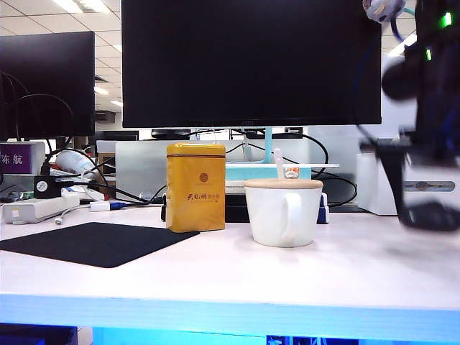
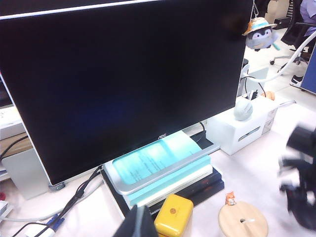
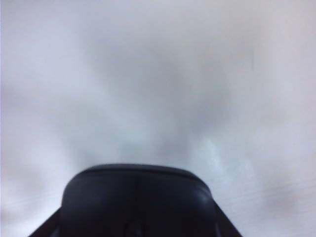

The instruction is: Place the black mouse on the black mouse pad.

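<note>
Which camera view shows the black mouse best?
The right wrist view: the mouse fills its lower part, between the right end effector's fingers. In the exterior view it is only a dark blur at the right edge. The left wrist view shows just a blurred dark arm there.

The monitor (image 2: 118,84) carries the brand "AOC" on its lower bezel. A purple sign (image 1: 16,158) at the left edge shows white Chinese characters "陈航". The yellow tin (image 1: 195,187) bears small Chinese lettering, too small to read.

White desk (image 1: 215,277), black mouse pad (image 1: 93,243), mug (image 1: 282,213)
</note>
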`<state>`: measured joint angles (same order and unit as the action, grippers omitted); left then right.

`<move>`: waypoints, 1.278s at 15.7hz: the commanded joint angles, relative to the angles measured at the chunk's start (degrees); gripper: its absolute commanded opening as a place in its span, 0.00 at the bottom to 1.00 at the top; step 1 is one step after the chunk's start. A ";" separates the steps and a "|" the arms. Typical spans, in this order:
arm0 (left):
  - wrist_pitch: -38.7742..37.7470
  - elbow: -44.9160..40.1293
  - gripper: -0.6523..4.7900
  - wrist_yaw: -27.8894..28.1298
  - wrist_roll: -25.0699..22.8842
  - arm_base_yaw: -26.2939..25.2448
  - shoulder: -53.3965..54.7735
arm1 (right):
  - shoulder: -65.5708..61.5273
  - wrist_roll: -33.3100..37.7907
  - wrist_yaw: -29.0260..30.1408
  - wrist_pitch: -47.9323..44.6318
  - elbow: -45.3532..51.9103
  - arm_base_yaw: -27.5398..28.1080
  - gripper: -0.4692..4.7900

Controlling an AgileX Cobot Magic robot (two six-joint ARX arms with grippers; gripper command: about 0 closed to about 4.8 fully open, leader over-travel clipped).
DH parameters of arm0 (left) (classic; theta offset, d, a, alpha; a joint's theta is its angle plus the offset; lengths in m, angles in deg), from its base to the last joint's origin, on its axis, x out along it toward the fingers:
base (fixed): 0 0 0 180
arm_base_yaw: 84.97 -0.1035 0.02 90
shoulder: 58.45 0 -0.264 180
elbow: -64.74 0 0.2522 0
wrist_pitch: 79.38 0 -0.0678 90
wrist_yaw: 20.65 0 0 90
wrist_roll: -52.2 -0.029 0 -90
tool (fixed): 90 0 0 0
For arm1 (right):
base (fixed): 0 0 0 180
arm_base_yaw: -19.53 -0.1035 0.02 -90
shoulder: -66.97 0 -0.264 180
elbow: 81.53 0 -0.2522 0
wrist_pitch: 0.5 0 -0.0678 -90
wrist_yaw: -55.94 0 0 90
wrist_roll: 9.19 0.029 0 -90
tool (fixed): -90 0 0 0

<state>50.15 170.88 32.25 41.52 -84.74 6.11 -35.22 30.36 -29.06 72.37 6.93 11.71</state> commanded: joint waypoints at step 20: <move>0.28 0.28 0.11 -0.48 1.68 -0.02 -0.20 | -8.00 -10.75 23.56 -24.72 -34.64 -24.70 0.53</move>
<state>50.08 170.88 32.22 42.88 -84.74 6.08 -42.74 20.61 -5.81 50.82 -27.41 -12.33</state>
